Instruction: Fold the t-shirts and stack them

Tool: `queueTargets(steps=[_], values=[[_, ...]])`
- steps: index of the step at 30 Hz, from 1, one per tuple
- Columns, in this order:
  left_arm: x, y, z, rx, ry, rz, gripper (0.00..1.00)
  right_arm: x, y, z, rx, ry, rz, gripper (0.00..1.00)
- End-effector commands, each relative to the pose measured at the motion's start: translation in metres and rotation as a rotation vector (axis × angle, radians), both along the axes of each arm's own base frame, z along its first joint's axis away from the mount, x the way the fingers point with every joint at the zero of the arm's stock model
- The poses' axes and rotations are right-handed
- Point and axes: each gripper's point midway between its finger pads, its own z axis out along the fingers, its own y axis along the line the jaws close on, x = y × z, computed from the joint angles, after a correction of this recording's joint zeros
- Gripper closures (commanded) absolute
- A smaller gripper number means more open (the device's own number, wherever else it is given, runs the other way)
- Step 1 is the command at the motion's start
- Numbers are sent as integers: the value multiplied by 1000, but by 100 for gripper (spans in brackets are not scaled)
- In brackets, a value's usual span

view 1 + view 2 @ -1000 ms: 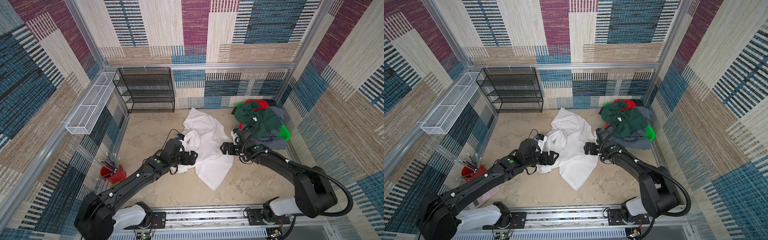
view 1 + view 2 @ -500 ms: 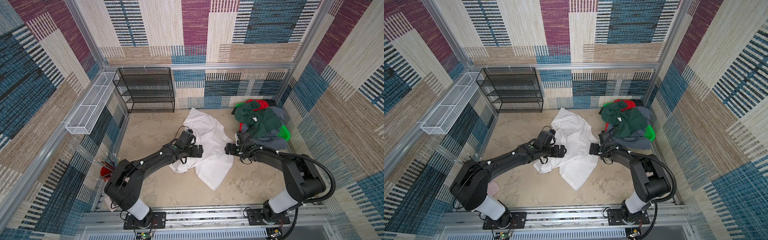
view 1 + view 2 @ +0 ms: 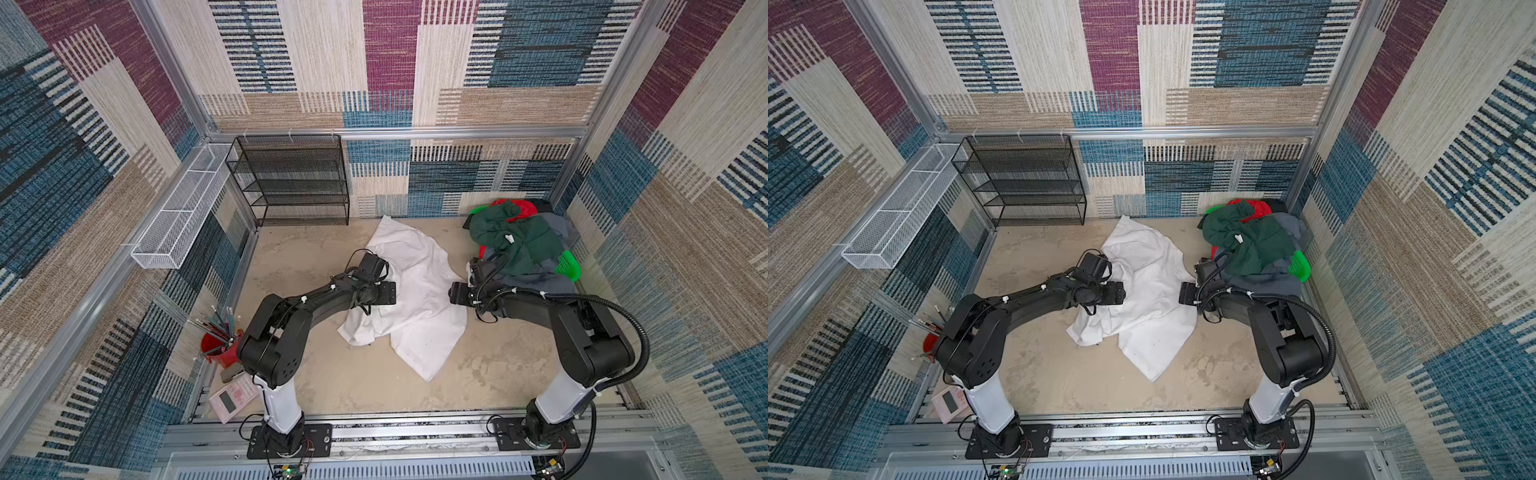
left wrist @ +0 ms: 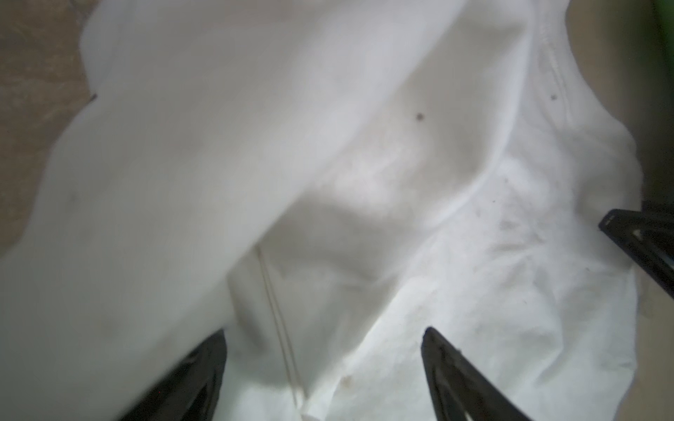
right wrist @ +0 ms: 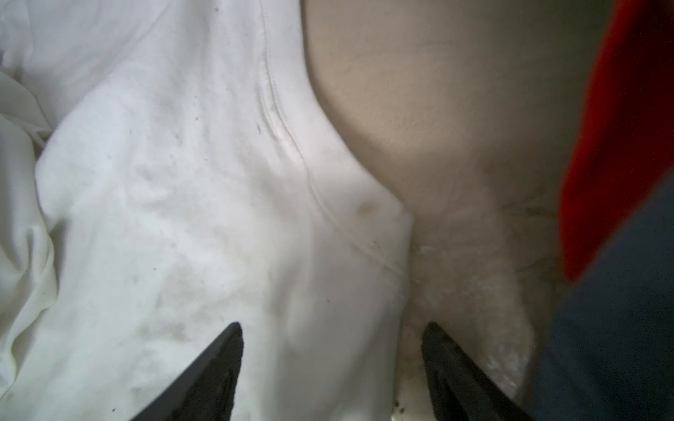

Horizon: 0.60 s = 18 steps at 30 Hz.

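A large white t-shirt [image 3: 419, 266] [image 3: 1154, 270] lies crumpled in the middle of the table. My left gripper [image 3: 391, 293] [image 3: 1122, 293] is low over its left side. In the left wrist view it [image 4: 324, 333] is open, with a white fold and seam [image 4: 277, 310] between the fingers. My right gripper [image 3: 453, 293] [image 3: 1182, 293] is at the shirt's right edge. The right wrist view shows it [image 5: 332, 326] open astride the hem [image 5: 364, 277], one finger over cloth and one over bare table. Dark green [image 3: 519, 245], red [image 3: 521, 208] and grey-blue [image 3: 536, 278] t-shirts are heaped at the back right.
The heap covers a bright green basket [image 3: 568, 266]. A black wire shelf [image 3: 291, 183] stands at the back left, and a white wire basket [image 3: 183, 208] hangs on the left wall. A red cup of pencils [image 3: 220, 345] and a pink device [image 3: 232, 397] sit front left.
My left gripper has moved right and back onto the white shirt's left side. The right gripper has stayed at the shirt's right edge. Both arms' elbows have drawn back and up.
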Motion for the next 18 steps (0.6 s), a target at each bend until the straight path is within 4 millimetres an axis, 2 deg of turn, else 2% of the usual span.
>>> queueTargets(steps=[1, 3, 4, 5, 6, 8, 13, 18], values=[[3, 0, -2, -10, 26, 16, 23, 0, 0, -6, -2, 18, 2, 26], [6, 5, -4, -1, 38, 31, 35, 1, 0, -6, 0, 16, 0, 31], [7, 8, -5, 3, 45, 41, 42, 1, -1, -8, -1, 21, -2, 33], [8, 12, -6, 5, 54, 55, 54, 2, -1, -9, -1, 20, -3, 36], [9, 16, -7, 9, 61, 67, 61, 3, -1, -10, -2, 23, -5, 39], [10, 25, -8, 9, 77, 91, 67, 4, -4, -13, -13, 30, -17, 48], [14, 54, -5, -2, 78, 156, 90, 7, -10, -17, -41, 34, -38, 73], [18, 84, 1, -2, 68, 215, 98, 10, -13, -17, -45, 34, -45, 94]])
